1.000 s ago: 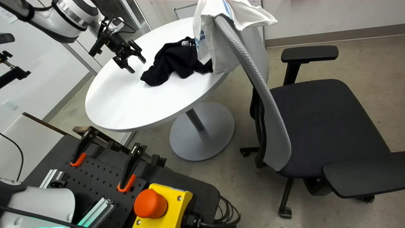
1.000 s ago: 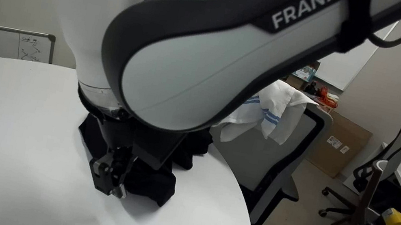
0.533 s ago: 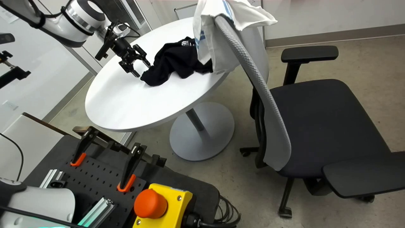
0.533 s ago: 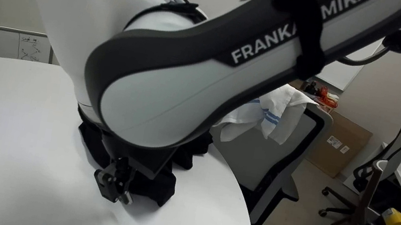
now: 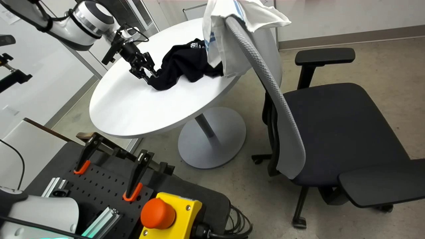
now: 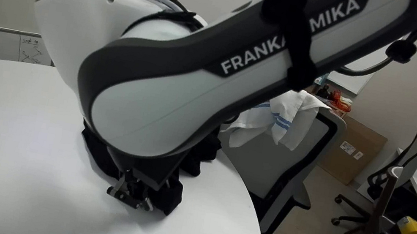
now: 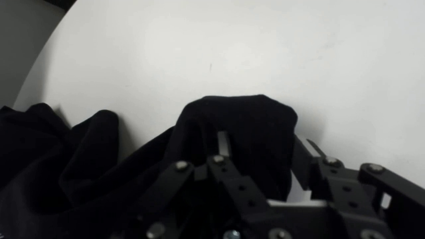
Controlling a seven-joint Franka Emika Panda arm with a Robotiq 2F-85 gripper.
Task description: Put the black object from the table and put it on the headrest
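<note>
The black object is a crumpled black cloth (image 5: pixel 181 64) on the round white table (image 5: pixel 126 109). It also shows in the wrist view (image 7: pixel 239 116), and partly behind the arm in an exterior view (image 6: pixel 168 198). My gripper (image 5: pixel 151 77) is low at the cloth's near end, pointing down. In the wrist view the two fingers (image 7: pixel 262 144) stand apart with a fold of cloth between them. A light gap shows between the cloth and the right finger. The grey chair back (image 5: pixel 262 66), with its top as the headrest, stands at the table's edge.
A white towel with blue stripes (image 5: pixel 217 36) hangs over the top of the chair back, also in an exterior view (image 6: pixel 284 113). A yellow box with a red button (image 5: pixel 179 212) and black clamps (image 5: pixel 136 172) are on the robot's stand. A chair armrest (image 5: pixel 325 55) sticks out.
My gripper has moved down and toward the cloth, and its fingers now sit around the cloth's end. The fingers are closer together than half a second ago. The cloth has not visibly moved.
</note>
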